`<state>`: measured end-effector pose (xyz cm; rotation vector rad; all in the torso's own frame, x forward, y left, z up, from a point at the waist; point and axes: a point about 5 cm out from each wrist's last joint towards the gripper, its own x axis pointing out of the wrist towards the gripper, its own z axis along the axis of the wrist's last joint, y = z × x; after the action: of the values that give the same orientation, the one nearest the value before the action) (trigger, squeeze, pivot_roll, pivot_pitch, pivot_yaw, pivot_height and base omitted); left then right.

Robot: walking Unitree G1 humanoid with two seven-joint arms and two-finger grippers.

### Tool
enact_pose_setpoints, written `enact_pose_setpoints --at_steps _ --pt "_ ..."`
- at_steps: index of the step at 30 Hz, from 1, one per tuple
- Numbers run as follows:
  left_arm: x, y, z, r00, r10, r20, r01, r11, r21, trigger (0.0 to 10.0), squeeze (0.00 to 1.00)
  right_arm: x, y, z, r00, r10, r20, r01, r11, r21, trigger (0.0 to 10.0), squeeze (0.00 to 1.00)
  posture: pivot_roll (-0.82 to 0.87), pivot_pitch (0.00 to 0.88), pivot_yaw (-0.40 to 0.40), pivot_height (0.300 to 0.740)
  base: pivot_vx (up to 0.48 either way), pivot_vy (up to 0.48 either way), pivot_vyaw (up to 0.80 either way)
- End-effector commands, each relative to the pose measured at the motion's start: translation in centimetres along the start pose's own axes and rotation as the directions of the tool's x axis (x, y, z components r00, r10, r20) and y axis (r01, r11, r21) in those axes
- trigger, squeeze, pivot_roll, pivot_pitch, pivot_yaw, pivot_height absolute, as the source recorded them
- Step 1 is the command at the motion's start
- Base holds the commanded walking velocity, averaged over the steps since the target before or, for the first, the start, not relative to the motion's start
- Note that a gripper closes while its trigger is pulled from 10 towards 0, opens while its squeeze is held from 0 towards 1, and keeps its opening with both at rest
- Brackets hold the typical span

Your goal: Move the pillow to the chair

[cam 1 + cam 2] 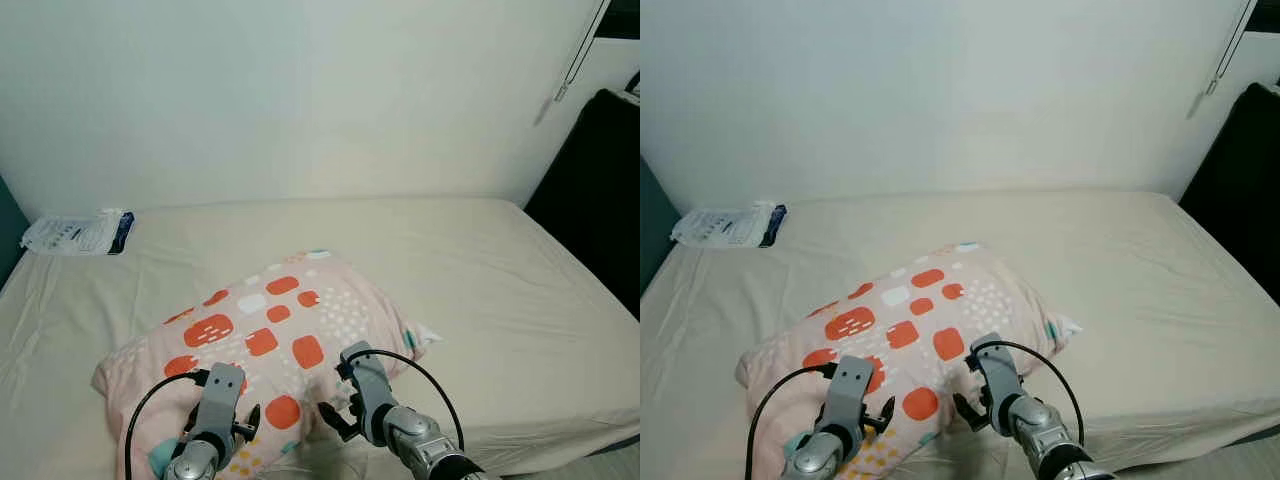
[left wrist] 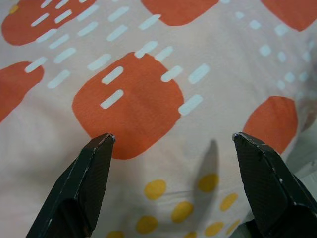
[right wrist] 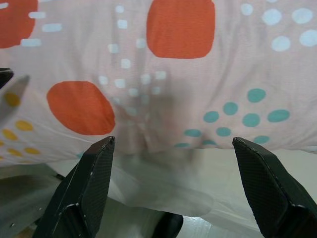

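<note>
Just ahead of both hands, pillow (image 1: 280, 330)

A: Setting? Bedroom in a home.
B: Evidence: wide bed with beige fitted sheet (image 1: 480, 270) against plain white wall (image 1: 300, 90); pink pillow with orange patches (image 1: 280, 330) lying on it.

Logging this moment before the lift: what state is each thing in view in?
pillow: lying flat on the bed, not gripped.
left end effector: open, just above the pillow.
right end effector: open, at the pillow's near edge.
bed: sheet smooth, slightly creased.
white packet: lying flat by the wall.
</note>
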<state>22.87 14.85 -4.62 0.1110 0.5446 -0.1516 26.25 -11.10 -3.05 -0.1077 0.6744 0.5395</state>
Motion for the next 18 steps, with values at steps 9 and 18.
enact_pose_setpoints --at_steps 9,18 --pt "-0.09 -0.08 -0.20 0.999 0.049 -0.008 -0.049 0.996 -0.072 10.0 0.00 -0.19 -0.31 -0.36 1.000 -0.019 -0.007 0.019 1.000 0.012 10.0 0.00 0.08 0.000 -0.073 0.740 0.000 0.000 0.00" --pt "-0.37 -0.60 -0.53 1.000 0.025 -0.002 -0.025 0.997 -0.070 10.0 0.00 -0.28 -0.35 -0.68 0.999 -0.033 -0.013 0.033 0.999 0.009 10.0 0.00 0.08 0.000 -0.072 0.740 0.000 0.000 0.00"
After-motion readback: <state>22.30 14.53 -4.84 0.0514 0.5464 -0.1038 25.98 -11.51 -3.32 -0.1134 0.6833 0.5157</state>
